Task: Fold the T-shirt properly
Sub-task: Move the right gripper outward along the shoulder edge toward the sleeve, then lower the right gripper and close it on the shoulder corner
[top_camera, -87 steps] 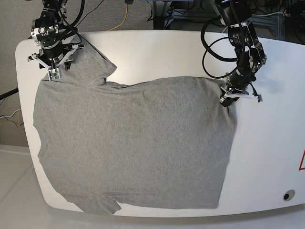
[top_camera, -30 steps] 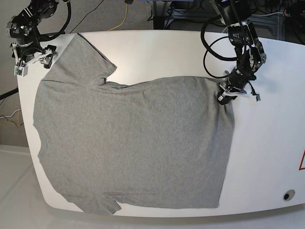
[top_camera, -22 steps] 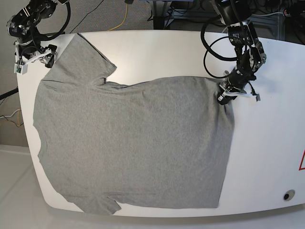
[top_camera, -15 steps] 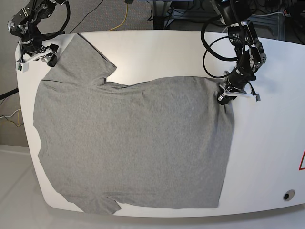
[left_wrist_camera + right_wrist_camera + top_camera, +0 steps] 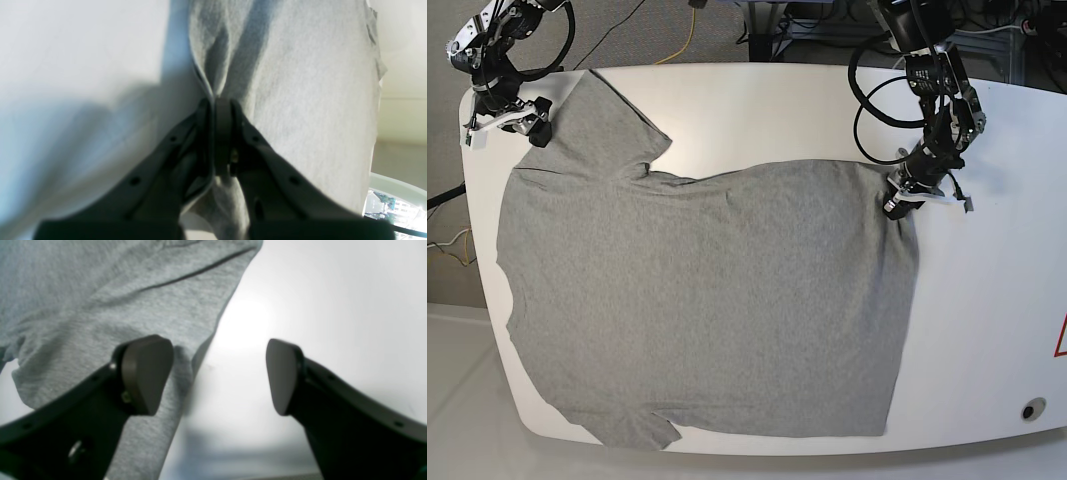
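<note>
Straddling the sleeve [image 5: 110, 306] hem, the spread right gripper [image 5: 217, 373] apparently sits nearest; left gripper [image 5: 218, 103] pinches the shirt [image 5: 707, 300] edge.

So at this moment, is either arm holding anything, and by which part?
The left gripper pinches the T-shirt at its edge, at a corner away from the sleeves. The right gripper is open at the sleeve edge, holding nothing.
</note>
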You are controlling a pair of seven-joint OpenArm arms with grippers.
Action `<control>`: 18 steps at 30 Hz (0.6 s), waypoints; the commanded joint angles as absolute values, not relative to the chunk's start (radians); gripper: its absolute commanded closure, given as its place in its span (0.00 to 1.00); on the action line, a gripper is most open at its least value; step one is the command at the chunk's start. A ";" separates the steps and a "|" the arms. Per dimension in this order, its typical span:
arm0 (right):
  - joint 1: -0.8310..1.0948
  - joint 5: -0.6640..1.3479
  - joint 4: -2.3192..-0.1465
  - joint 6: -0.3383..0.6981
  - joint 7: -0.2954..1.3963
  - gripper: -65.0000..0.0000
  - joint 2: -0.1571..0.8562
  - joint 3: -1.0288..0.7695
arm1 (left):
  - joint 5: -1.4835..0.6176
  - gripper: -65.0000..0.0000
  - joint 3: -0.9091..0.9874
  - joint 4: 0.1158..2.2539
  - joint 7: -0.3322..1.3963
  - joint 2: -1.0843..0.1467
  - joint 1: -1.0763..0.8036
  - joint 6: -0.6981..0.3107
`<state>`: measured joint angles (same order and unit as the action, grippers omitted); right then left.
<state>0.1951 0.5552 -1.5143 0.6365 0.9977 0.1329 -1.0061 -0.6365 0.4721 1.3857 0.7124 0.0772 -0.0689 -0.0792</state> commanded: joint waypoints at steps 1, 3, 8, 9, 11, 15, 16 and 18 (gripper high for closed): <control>0.194 0.552 -1.517 0.639 1.020 0.30 0.140 -1.003 | -0.541 0.99 0.469 1.374 0.796 0.079 -0.091 -0.027; 0.194 0.552 -1.517 0.638 1.020 0.30 0.139 -1.001 | -0.541 0.99 0.469 1.374 0.796 0.079 -0.091 -0.027; 0.194 0.552 -1.517 0.636 1.020 0.30 0.137 -0.975 | -0.541 0.99 0.469 1.374 0.796 0.079 -0.091 -0.027; 0.194 0.552 -1.517 0.636 1.020 0.30 0.136 -0.969 | -0.541 0.99 0.469 1.374 0.796 0.079 -0.091 -0.027; 0.194 0.552 -1.517 0.636 1.020 0.30 0.136 -0.961 | -0.541 0.99 0.469 1.374 0.796 0.079 -0.091 -0.027; 0.194 0.552 -1.517 0.634 1.020 0.30 0.134 -0.938 | -0.541 0.99 0.469 1.372 0.794 0.079 -0.091 -0.027; 0.194 0.552 -1.517 0.634 1.020 0.30 0.134 -0.934 | -0.541 0.99 0.469 1.372 0.794 0.079 -0.091 -0.027; 0.193 0.552 -1.517 0.634 1.020 0.30 0.133 -0.924 | -0.541 0.99 0.469 1.372 0.792 0.079 -0.091 -0.027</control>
<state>0.1921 0.5659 -1.5154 0.6361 0.9874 0.1303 -0.9321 -0.6365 0.4721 1.3857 0.7124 0.0772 -0.0689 -0.0792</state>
